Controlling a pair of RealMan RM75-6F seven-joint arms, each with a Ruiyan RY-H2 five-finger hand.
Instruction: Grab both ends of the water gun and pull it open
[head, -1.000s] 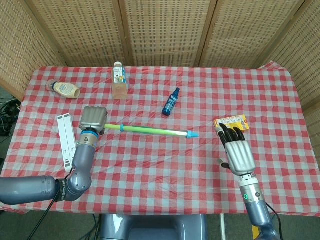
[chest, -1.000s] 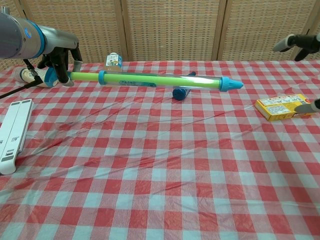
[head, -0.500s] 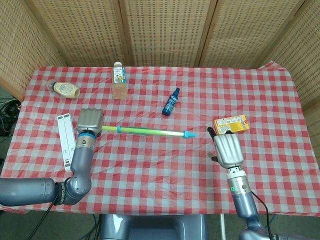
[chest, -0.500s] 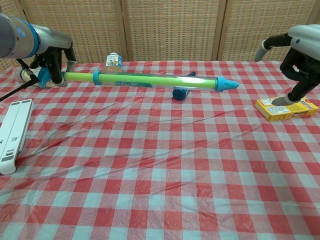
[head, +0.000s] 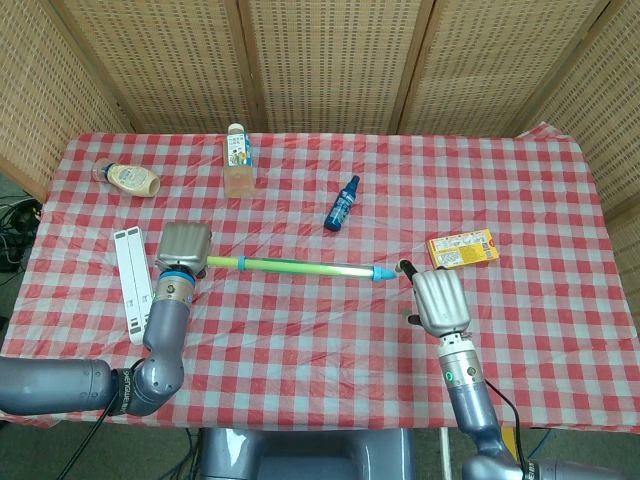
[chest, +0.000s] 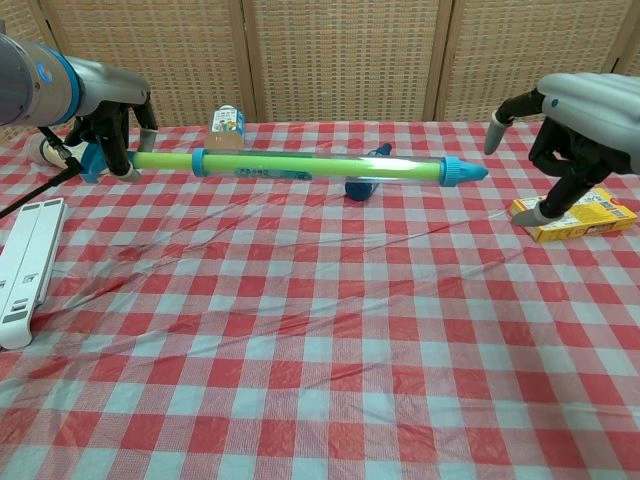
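The left hand (head: 183, 247) hides the water gun's (head: 300, 266) handle end.

A table covered with a red-and-white checked cloth (head: 320, 330). Near its far left corner a squat bottle of pale sauce (head: 128, 179) lies on its side. A clear bottle with a white cap (head: 238, 160) lies by the far edge. A small dark blue bottle (head: 342, 204) lies near the middle. A yellow box (head: 462, 248) lies flat at the right. A white folded stand (head: 131, 282) lies at the left edge.

Green water gun (chest: 310, 167), blue tip, level above table, handle end gripped.
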